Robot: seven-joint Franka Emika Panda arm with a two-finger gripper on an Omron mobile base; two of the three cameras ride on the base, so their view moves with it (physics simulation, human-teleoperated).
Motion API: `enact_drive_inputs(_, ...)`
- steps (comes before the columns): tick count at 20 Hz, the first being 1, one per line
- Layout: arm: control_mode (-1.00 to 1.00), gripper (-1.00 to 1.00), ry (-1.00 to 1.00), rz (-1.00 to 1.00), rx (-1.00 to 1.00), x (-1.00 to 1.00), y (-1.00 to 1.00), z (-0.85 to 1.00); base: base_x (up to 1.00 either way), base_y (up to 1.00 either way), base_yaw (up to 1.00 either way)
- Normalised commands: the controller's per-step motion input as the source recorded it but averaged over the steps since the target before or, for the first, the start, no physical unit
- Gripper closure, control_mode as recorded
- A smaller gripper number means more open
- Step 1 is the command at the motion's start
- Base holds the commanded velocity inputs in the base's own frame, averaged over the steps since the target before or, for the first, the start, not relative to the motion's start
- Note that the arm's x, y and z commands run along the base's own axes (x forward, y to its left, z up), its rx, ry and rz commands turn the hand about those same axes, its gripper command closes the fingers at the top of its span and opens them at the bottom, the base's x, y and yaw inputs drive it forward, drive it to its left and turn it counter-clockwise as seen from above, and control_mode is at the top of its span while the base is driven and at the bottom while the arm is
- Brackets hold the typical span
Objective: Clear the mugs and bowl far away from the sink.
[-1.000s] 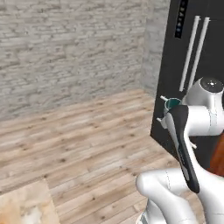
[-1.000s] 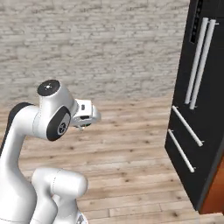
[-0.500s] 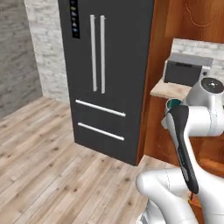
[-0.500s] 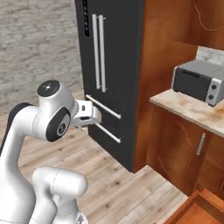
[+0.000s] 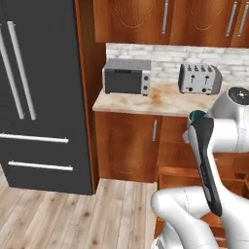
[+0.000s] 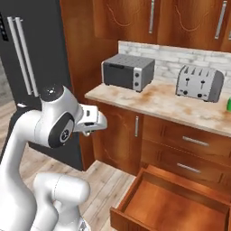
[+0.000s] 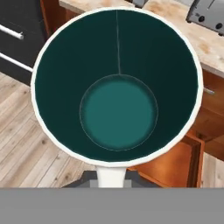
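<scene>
The gripper [image 7: 111,180], at frame bottom, pinches the mug [image 7: 117,87] by its handle. Its teal inside fills the centre. A toaster [image 5: 199,78] sits upper right.

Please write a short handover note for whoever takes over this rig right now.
Gripper: shut on the mug with the teal inside, gripping it by its handle.
Nearby: counter with toaster oven and toaster; a drawer below stands open.
Done: this mug is picked up and in the air.
Left: set it down well away from the sink, then see to the other mug and the bowl.
</scene>
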Motion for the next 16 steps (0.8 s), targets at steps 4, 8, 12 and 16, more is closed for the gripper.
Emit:
enact_drive_inputs(4, 1.00, 1.00, 0.00, 0.00, 0.00, 0.00, 0.00, 0.00, 0.39, -0.42, -0.38)
enact_drive_inputs(8, 1.00, 1.00, 0.00, 0.00, 0.00, 0.00, 0.00, 0.00, 0.64, -0.03, -0.31)
enact_drive_inputs(12, 1.00, 1.00, 0.00, 0.00, 0.00, 0.00, 0.00, 0.00, 0.88, -0.37, -0.22)
enact_drive_inputs(16, 1.00, 1.00, 0.00, 0.00, 0.00, 0.00, 0.00, 0.00, 1.00, -0.80, -0.11)
